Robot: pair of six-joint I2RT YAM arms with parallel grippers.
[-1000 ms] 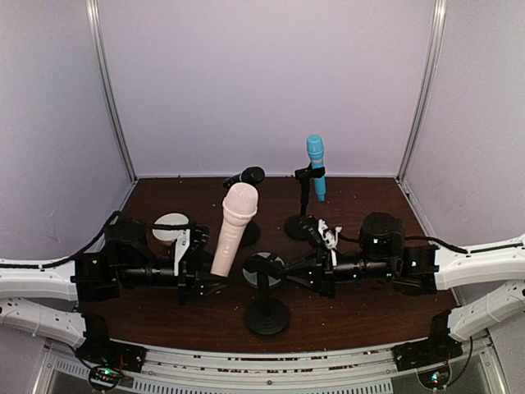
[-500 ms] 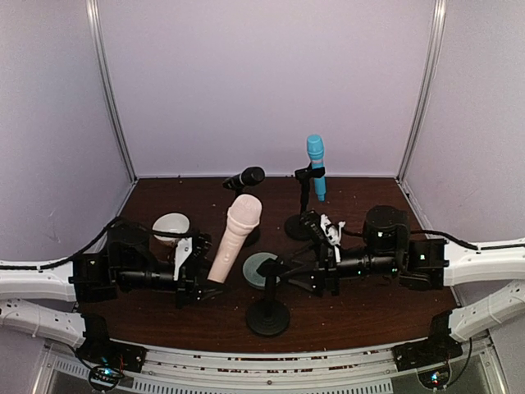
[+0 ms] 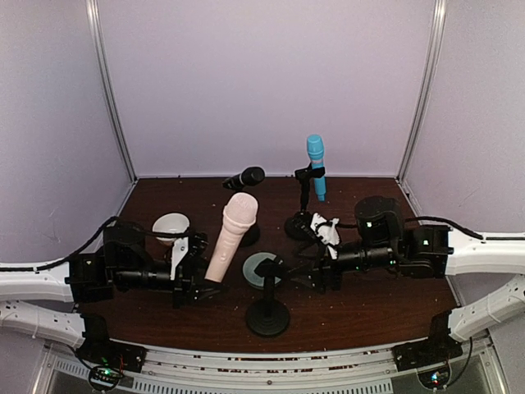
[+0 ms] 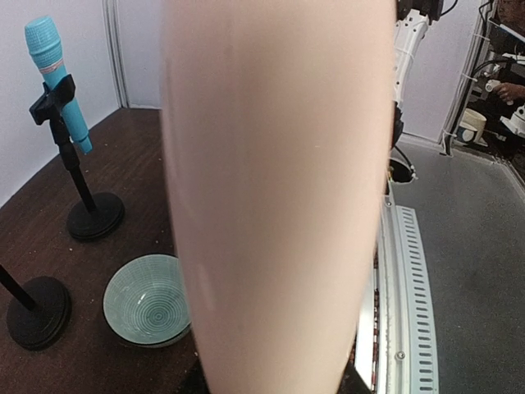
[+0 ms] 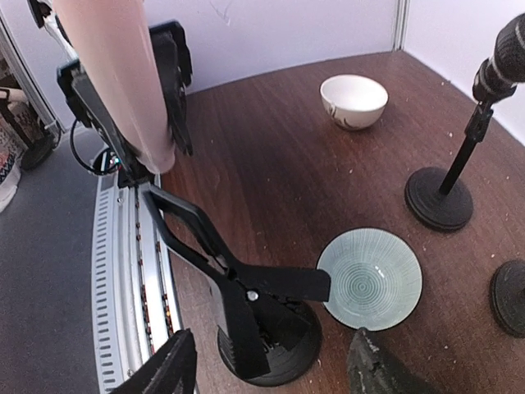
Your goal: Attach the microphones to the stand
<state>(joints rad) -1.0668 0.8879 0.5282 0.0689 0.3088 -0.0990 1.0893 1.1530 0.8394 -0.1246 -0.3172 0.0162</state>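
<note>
Nearest, an empty black round-based microphone stand (image 3: 267, 315) stood on the dark brown wooden table (image 3: 369, 316). The right gripper (image 3: 305, 275) hovered near its tilted clip, fingers spread wide. The left gripper (image 3: 203, 281) pinched the lower end of the pale pink-beige microphone (image 3: 231, 238), which leaned head-up. Behind the stand sat a teal ribbed bowl (image 3: 256, 264). A white bowl (image 3: 171, 225) sat farther left. At the back, the black microphone (image 3: 244, 177) and the light blue microphone (image 3: 316, 167) sat clipped in stands.

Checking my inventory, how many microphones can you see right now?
3. The blue microphone is clipped on the right rear stand, the black microphone on the middle rear stand, and the pink microphone is in the left arm's jaws. None looks hidden.
</note>
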